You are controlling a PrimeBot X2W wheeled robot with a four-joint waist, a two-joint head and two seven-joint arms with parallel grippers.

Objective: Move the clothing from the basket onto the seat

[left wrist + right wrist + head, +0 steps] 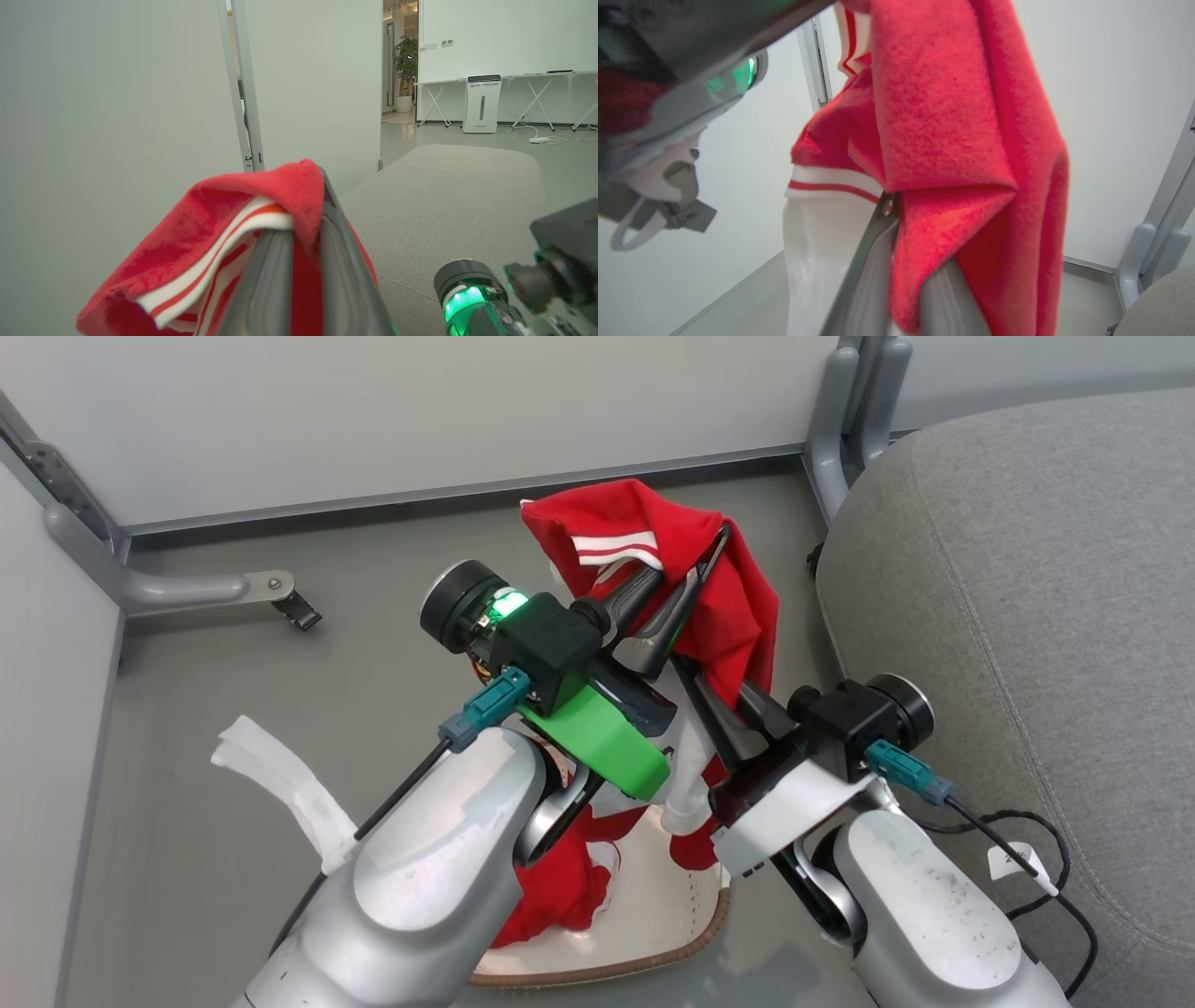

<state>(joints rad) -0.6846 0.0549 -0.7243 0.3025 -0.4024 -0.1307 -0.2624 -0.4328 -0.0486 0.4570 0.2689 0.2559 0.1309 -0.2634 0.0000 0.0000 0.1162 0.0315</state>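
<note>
The lifted red garment (pixel 644 537) hangs above the basket (pixel 693 935), beside the seat (pixel 1008 616), with the left gripper (pixel 686 569) clamped on its striped upper edge and the right gripper (pixel 733 709) clamped on a lower fold. Its white panel (pixel 693 775) trails down toward the basket, where a second garment (pixel 560 887) lies. A sideways carry at this height may catch the basket or drag that garment onto the floor (pixel 233 691).

Pale partition panels (pixel 373 411) on grey metal legs (pixel 177 586) enclose a grey floor (pixel 168 896); beyond stand folding tables (pixel 532 75), a white appliance (pixel 482 103), a potted plant (pixel 405 55).
</note>
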